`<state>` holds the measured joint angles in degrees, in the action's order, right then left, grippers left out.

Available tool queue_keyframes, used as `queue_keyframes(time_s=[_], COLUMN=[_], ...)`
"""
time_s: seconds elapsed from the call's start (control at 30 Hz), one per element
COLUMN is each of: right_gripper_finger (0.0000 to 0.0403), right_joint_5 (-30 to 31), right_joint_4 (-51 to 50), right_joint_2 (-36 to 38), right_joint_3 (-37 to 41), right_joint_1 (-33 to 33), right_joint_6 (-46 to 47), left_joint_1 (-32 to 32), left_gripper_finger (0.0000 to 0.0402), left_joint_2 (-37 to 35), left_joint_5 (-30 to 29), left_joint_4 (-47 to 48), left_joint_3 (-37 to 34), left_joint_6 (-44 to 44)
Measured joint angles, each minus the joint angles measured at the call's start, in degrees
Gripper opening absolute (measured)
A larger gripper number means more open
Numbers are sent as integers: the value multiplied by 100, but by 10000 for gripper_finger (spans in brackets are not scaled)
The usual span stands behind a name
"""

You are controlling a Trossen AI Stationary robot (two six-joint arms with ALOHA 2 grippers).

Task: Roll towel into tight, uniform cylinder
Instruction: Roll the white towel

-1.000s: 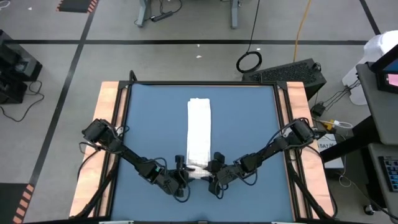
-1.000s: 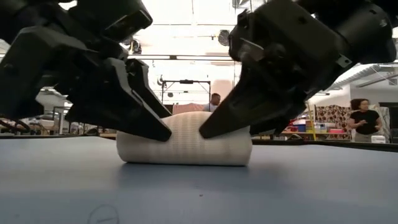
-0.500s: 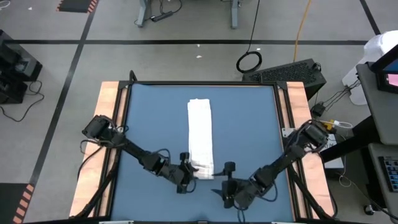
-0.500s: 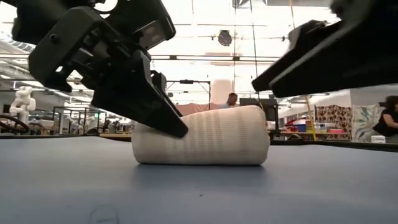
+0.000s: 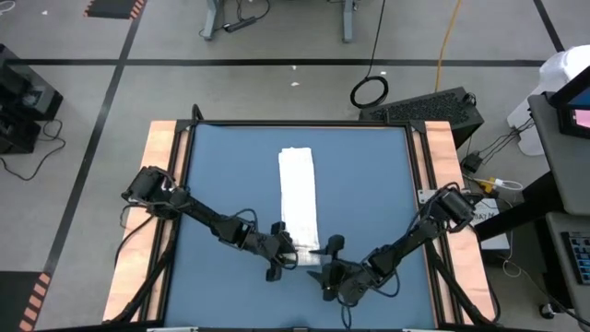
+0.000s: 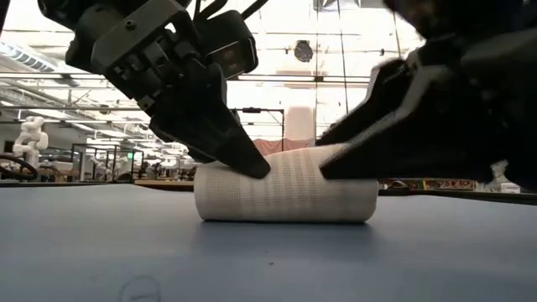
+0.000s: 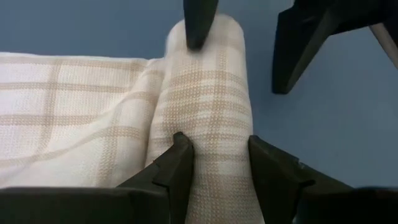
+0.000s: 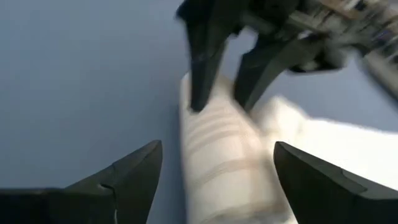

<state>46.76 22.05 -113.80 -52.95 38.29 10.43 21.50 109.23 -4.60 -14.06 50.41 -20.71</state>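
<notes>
right gripper (image 5: 324,261) newly spread wide around towel (image 5: 300,205)

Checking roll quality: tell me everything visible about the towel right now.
The white soft cloth towel with faint grid lines lies as a long flat strip on the blue table, its near end rolled into a short, fairly even cylinder lying on its side. The left gripper pinches one end of the roll between its jaws; the right gripper straddles the other end, jaws open.

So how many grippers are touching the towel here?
1: the left gripper pinches the towel's rolled end; the right gripper is open, straddling the roll's other end without visible contact.
</notes>
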Motion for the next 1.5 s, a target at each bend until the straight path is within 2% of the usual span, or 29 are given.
queue_keyframes(time_s=[0.17, 0.37, 0.47, 0.57, 0.67, 0.77, 0.9, 1.03, 1.27, 1.5], right_gripper_finger=[297, 293, 269, 228, 191, 172, 171, 176, 178, 173], right_joint_5=[-508, -555, -562, -710, -994, -1165, -1499, -1669, -1725, -2413], right_joint_4=[-386, -409, -471, -597, -726, -824, -918, -1043, -1056, -943], right_joint_2=[22, 20, 20, 23, 37, 39, 40, 46, 44, 52], right_joint_3=[-9, -9, -9, -12, -19, -35, -25, -26, -24, -20], right_joint_1=[-237, -269, -305, -375, -468, -562, -673, -776, -854, -1073], right_joint_6=[733, 834, 999, 1271, 1550, 1871, 2077, 2492, 2803, 2950], left_joint_1=[-39, -41, -35, -24, 65, 175, 520, 981, 1530, 1544], left_gripper_finger=[150, 150, 150, 150, 150, 157, 177, 199, 243, 260], left_joint_2=[0, -2, -28, -146, -359, -667, -1064, -1150, -964, -307], left_joint_5=[88, 52, -54, -171, -517, -1028, -2122, -3060, -3260, -3314], left_joint_4=[0, -4, -4, 26, 111, 257, 223, 228, 326, 185], left_joint_3=[-2, -4, -7, -17, -26, -49, -48, -42, -35, -28], left_joint_6=[-81, -151, -263, -332, -278, -54, 475, 804, 989, 1312])
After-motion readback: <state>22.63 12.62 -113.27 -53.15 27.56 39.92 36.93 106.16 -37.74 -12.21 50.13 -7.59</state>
